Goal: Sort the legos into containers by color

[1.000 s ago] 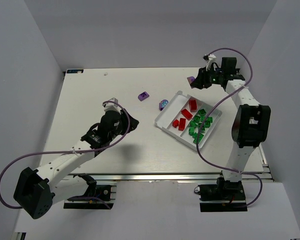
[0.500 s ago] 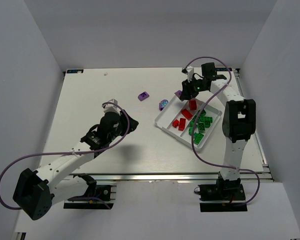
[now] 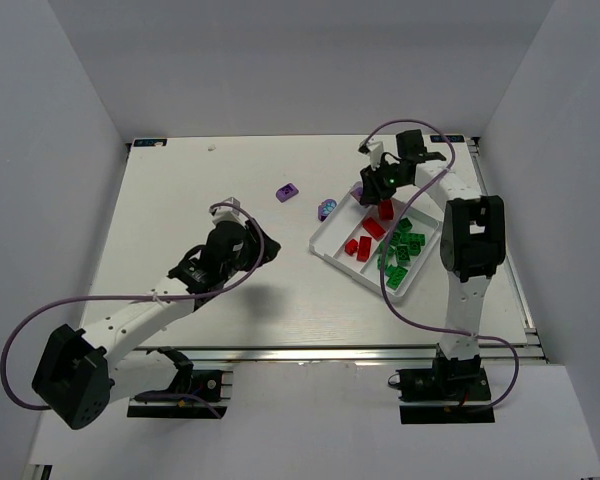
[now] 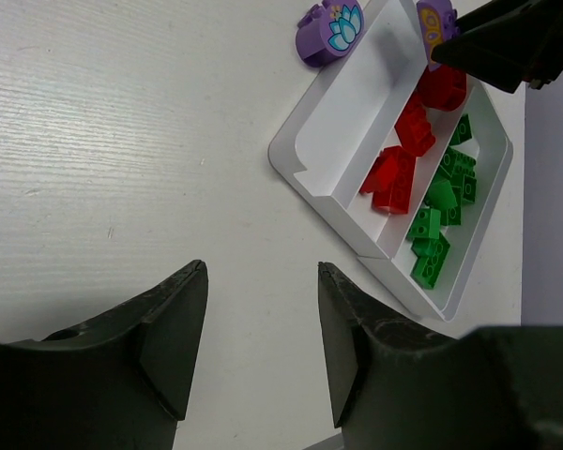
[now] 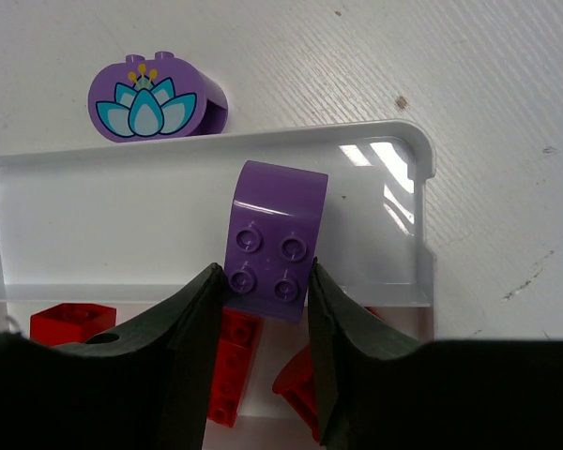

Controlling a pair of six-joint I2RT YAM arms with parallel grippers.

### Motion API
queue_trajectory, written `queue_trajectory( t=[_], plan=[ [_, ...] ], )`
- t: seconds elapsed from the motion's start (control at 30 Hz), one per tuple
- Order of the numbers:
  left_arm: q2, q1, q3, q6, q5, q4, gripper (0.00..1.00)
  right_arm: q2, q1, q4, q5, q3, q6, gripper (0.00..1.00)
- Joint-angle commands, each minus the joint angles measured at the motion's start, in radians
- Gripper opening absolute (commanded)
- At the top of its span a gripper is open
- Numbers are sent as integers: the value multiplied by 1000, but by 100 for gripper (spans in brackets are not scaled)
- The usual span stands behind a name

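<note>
**Grey-walled sorting cell, white counter: purple brick brought to the tray**

Setting: pale grey walls on three sides of a white planked counter (image 3: 180,200), with two arms mounted at its near edge.

Item 1, tray (image 3: 335,225): white, three long lanes, set at a slant on the right half of the counter. The middle lane holds red bricks (image 3: 368,235) and the outer lane green bricks (image 3: 400,255). The lane nearest the counter's centre is a bare compartment (image 5: 94,225) with no brick lying in it.

Item 2, right end effector (image 3: 372,185): clamped on a purple curved brick (image 5: 274,244), studs towards the wrist camera. A second ago this arm was beyond the tray's far corner. It now hangs over the far end of the bare compartment, close to the divider with the red lane. Whether the brick touches the floor cannot be told.

Item 3, left end effector (image 4: 260,319): fingers apart, nothing between them, a little wider than a second ago. It hovers over bare counter, well apart from the tray, and the arm has barely shifted.

Item 4, loose stock: a lotus-printed purple brick (image 3: 326,208) just outside the tray wall, and a small purple brick (image 3: 287,191) farther left.

Assessment: red and green look sorted. Purple is only beginning, with this brick likely the first into its lane and two more to fetch.
</note>
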Motion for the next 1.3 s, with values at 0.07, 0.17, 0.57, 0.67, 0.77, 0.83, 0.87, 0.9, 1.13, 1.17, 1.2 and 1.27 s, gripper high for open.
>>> queue_trajectory(
  t=[0.07, 0.17, 0.57, 0.67, 0.77, 0.83, 0.87, 0.9, 1.13, 1.17, 1.2, 1.27],
  plan=[
    [11, 4, 51, 21, 13, 8, 62, 20, 13, 20, 13, 43, -14, 52],
    [42, 5, 80, 33, 9, -6, 64, 8, 13, 31, 13, 38, -14, 57],
    [529, 142, 641, 206, 73, -350, 87, -328, -53, 493, 6, -290, 235, 81],
    [736, 142, 874, 391, 78, -451, 88, -256, -79, 118, -326, -93, 72, 3],
    [913, 142, 1036, 597, 81, -544, 87, -259, -81, -35, -409, -65, -54, 0],
    [968, 142, 1130, 697, 81, -546, 87, -299, -79, -45, -420, -130, -126, 11],
    [996, 142, 1137, 789, 79, -528, 87, -312, -81, -46, -421, -150, -140, 30],
    [1000, 142, 1130, 834, 73, -499, 87, -323, -81, -49, -425, -169, -152, 37],
    [1091, 143, 1172, 1052, 6, -316, 87, -377, -81, -87, -422, -221, -190, 54],
    [1109, 143, 1192, 1072, 3, -316, 87, -382, -82, -90, -418, -226, -189, 54],
    [1144, 145, 1209, 1082, 4, -316, 87, -386, -82, -92, -411, -229, -190, 54],
    [1174, 149, 1243, 1104, 18, -310, 87, -398, -85, -87, -403, -238, -187, 54]
  ],
)
